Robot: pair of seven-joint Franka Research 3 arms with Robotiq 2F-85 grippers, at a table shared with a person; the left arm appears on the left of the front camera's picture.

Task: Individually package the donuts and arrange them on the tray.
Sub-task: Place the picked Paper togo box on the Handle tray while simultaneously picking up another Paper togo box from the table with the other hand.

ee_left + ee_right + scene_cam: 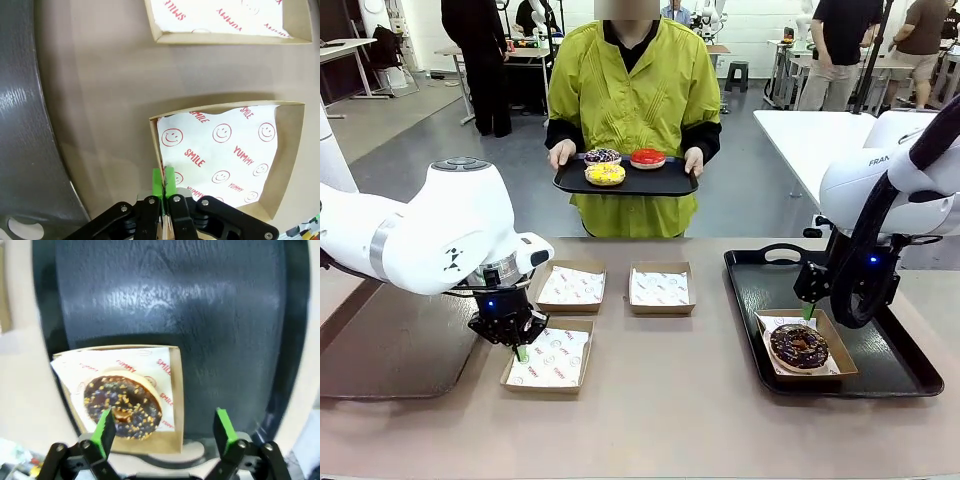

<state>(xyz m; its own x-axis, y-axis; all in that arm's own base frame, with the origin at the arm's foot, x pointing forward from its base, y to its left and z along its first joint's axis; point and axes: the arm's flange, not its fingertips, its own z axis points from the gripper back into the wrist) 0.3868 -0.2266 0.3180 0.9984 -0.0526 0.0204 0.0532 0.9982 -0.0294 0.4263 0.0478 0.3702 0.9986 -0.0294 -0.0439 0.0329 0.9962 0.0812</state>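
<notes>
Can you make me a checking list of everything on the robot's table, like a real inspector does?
Surface: brown table; black tray on its right side.
Job's things: chocolate donut boxed on the black tray; yellow donut, red donut and purple donut unboxed on the person's tray.
Boxes: near empty box; two more empty boxes behind it.
Clutter: dark empty tray at the table's left.
Grippers: left gripper shut, pinching the near empty box's wall; right gripper open above the boxed donut.
Cables: black cable along the right arm.
Surroundings: person in yellow-green across the table; other people behind.
</notes>
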